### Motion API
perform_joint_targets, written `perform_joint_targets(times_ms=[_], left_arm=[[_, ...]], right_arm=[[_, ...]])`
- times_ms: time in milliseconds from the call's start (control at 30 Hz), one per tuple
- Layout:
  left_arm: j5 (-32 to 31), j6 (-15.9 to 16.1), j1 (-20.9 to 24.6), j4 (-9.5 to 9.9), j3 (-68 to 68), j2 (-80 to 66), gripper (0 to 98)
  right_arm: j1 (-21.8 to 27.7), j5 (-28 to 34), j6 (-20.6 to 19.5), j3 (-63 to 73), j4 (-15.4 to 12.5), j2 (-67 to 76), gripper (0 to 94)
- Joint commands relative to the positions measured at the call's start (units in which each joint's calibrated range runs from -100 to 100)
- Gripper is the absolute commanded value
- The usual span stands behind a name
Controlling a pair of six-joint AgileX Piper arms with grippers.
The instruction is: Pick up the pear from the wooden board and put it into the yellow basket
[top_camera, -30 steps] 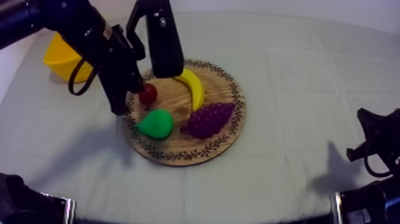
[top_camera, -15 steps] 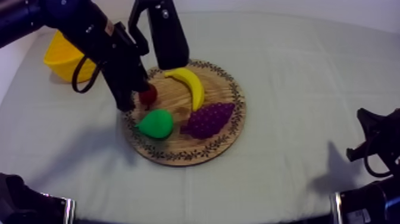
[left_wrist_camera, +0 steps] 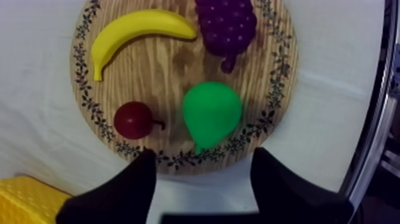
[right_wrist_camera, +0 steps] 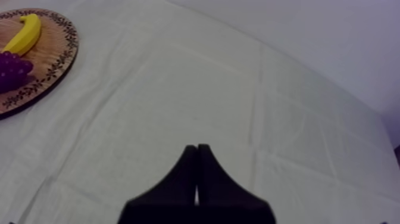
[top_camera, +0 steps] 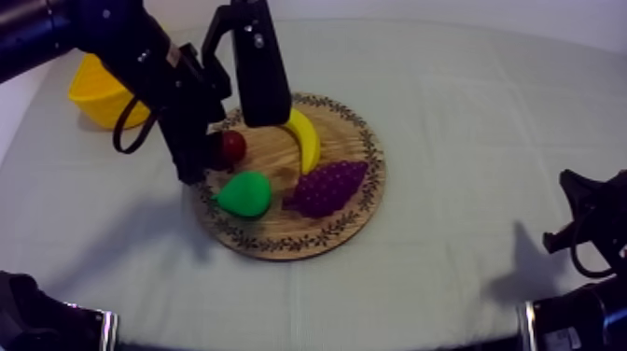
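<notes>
The green pear (top_camera: pixel 244 194) lies on the near left part of the round wooden board (top_camera: pixel 359 219). My left gripper (top_camera: pixel 193 166) hangs over the board's left rim, just left of the pear and beside the small red fruit (top_camera: pixel 232 146). In the left wrist view its fingers (left_wrist_camera: pixel 138 179) stand apart and hold nothing. The left gripper (left_wrist_camera: pixel 202 155) is above the rim, and the pear (left_wrist_camera: pixel 211 112) lies just beyond the gap. The yellow basket (top_camera: pixel 98 91) stands at the far left. My right gripper (right_wrist_camera: pixel 197 154) is shut, low at the right side (top_camera: pixel 583 224).
A banana (top_camera: pixel 302 138) and a bunch of grapes (top_camera: pixel 327 187) share the board with the pear. A black link of my left arm (top_camera: pixel 254 61) reaches over the board's far rim. Bare cloth spreads to the right of the board (right_wrist_camera: pixel 44 65).
My left gripper's fingers have spread apart at the board's left rim. The arm drifted slightly towards the red fruit and back. The fruit and the right arm have not moved.
</notes>
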State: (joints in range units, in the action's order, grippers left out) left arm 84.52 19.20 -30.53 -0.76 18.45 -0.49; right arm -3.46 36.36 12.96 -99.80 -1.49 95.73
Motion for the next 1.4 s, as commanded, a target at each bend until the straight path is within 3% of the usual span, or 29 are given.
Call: perform_joint_targets(times_ms=[0, 367, 933, 1367], left_arm=[[0.3, 0.4, -0.1, 0.06, 0.0, 0.2, 68.2], [-0.7, 1.7, -0.9, 0.71, 1.4, 3.6, 78.5], [-7.6, 1.9, 0.4, 0.8, 2.8, 13.6, 82.9], [-11.5, 1.9, 0.5, -0.17, 1.3, 22.0, 77.9]], right_arm=[[0.0, 0.0, 0.0, 0.0, 0.0, 0.0, 0.4], [0.0, 0.0, 0.0, 0.0, 0.0, 0.0, 0.4], [0.0, 0.0, 0.0, 0.0, 0.0, 0.0, 0.4], [0.0, 0.0, 0.0, 0.0, 0.0, 0.0, 0.4]])
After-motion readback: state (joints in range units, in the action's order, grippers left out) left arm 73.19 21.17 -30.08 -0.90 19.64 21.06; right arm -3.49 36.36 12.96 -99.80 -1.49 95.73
